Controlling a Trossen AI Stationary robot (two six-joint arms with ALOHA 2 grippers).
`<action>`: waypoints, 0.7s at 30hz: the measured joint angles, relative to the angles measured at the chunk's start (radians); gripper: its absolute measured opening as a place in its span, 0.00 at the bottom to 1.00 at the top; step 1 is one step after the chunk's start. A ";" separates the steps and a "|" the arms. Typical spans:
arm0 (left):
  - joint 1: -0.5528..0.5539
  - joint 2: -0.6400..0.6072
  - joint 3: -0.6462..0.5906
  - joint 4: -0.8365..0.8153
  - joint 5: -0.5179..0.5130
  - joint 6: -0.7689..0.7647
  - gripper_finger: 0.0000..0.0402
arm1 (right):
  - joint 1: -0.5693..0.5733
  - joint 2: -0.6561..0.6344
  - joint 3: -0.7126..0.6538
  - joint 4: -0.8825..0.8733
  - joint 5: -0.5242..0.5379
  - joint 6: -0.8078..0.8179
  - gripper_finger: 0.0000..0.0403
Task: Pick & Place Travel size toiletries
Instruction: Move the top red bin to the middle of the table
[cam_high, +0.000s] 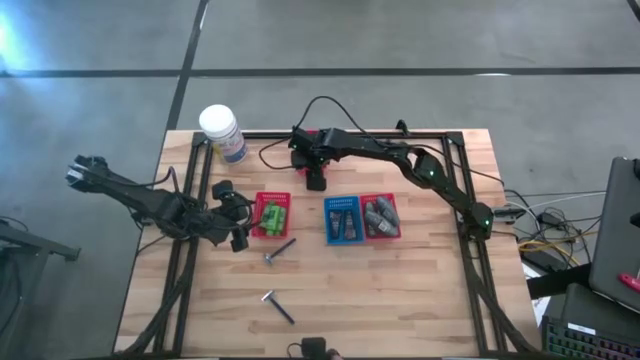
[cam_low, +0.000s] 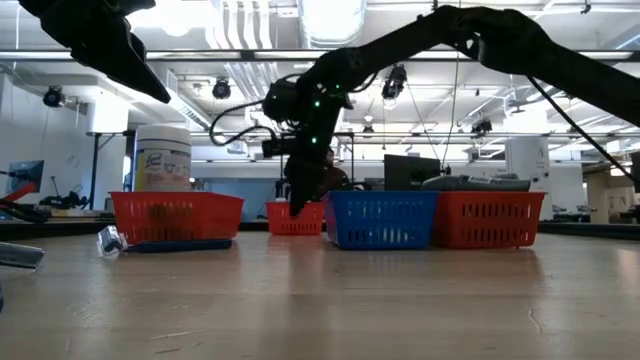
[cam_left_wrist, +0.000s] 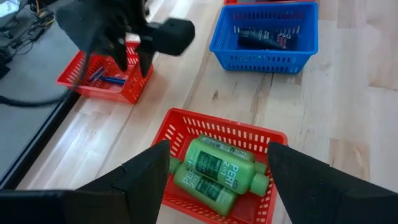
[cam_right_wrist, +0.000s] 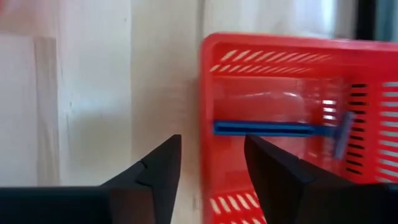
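Note:
Bright green bottles (cam_left_wrist: 214, 168) lie in a red mesh basket (cam_high: 272, 215). My left gripper (cam_left_wrist: 217, 149) is open and empty, just left of and above this basket. A blue-handled razor (cam_right_wrist: 264, 129) lies in a second red basket (cam_right_wrist: 348, 68) at the table's far middle. My right gripper (cam_right_wrist: 212, 140) is open and empty, pointing down at this basket's near rim; it also shows in the high view (cam_high: 316, 180). Two razors lie loose on the table (cam_high: 278, 250) (cam_high: 278, 308). Dark tubes (cam_left_wrist: 264, 38) fill a blue basket (cam_high: 343, 220). Grey bottles (cam_high: 380, 213) fill a third red basket.
A large white lidded jar (cam_high: 222, 133) stands at the far left. The baskets with tubes and grey bottles stand side by side right of centre. A black frame (cam_high: 460, 190) runs round the tabletop. Bare wood lies along the near edge (cam_high: 400, 300).

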 joint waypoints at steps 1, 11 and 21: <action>0.000 0.000 0.000 0.000 0.000 0.000 0.68 | 0.001 0.001 -0.012 0.010 -0.001 -0.003 0.41; 0.000 0.000 0.000 0.000 0.000 -0.002 0.68 | 0.001 0.001 -0.016 -0.004 0.024 0.003 0.27; 0.000 0.000 0.000 0.000 0.001 -0.002 0.68 | 0.026 -0.007 -0.016 -0.046 0.026 0.004 0.04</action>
